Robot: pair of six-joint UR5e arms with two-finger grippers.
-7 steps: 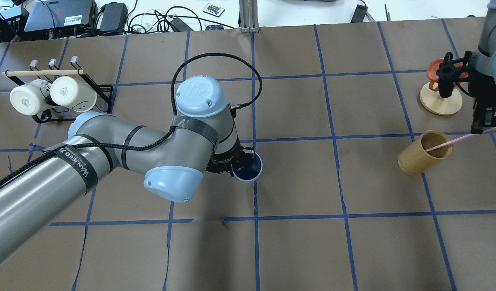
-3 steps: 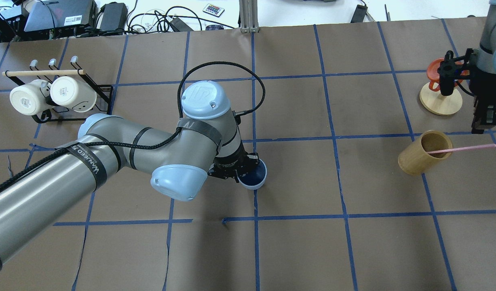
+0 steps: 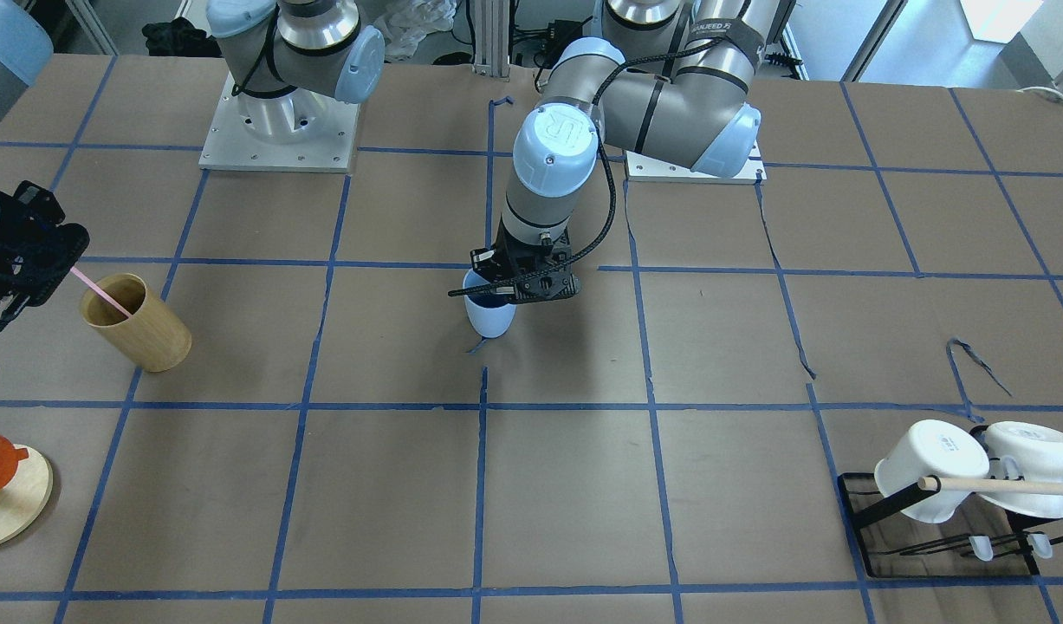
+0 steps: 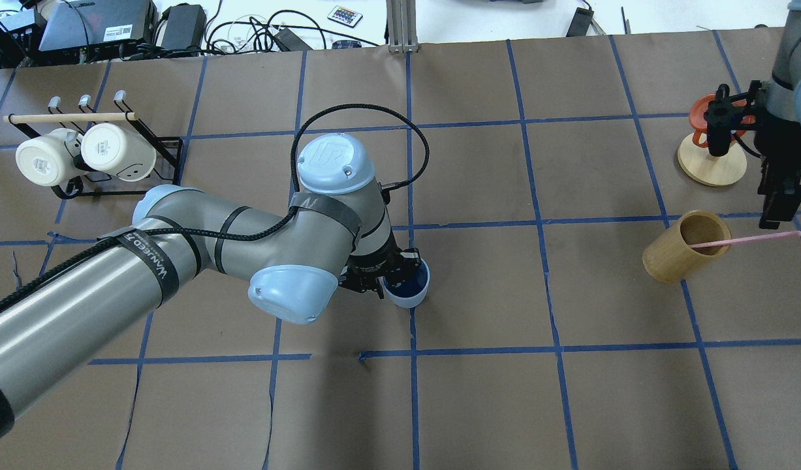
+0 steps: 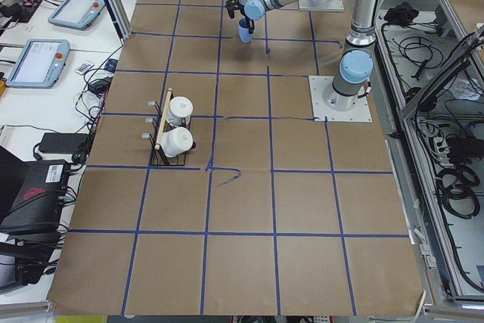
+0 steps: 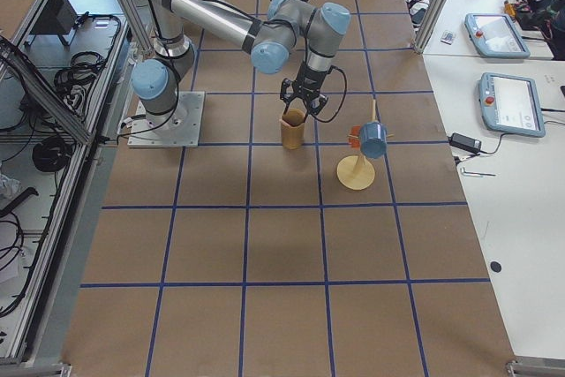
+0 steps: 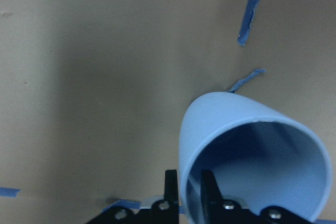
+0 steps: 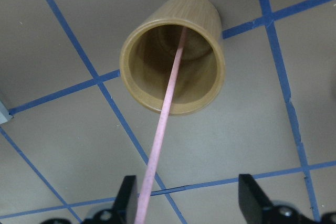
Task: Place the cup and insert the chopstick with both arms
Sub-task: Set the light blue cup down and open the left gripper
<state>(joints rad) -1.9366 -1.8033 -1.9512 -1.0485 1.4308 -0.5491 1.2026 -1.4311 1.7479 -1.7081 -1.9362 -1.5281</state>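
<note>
- Chopstick (image 4: 743, 239), pink, now leans free in the bamboo holder (image 4: 661, 264). Its lower end is inside, the shaft rests on the rim, and the upper end sticks out on the holder's side away from the blue cup (image 7: 226, 119).
- A second ago the right gripper (image 8: 189, 203) pinched that upper end. It has since let go.
- Its fingers now stand wide apart with the chopstick loose between them. In the overhead view they sit just beyond the holder and close to the chopstick. In the wrist view the shaft passes close beside one finger without being clamped.
- Judging from this, the insertion half of the task looks finished, as long as the chopstick stays propped on the rim.
- The blue cup is well apart from the bamboo holder, on the robot's left of it. The left gripper (image 7: 190, 184) is opening around its rim, one finger inside the wall and one outside.
- Over the last second the cup has drifted slightly toward the holder and toward the robot. It has barely moved in the last instant.
- The cup sits low over the paper, mouth up. I cannot tell whether its base is touching down.
- The placing half therefore seems to be in its last stretch. What remains is to settle the base and finish releasing the rim without tipping the cup.
</note>
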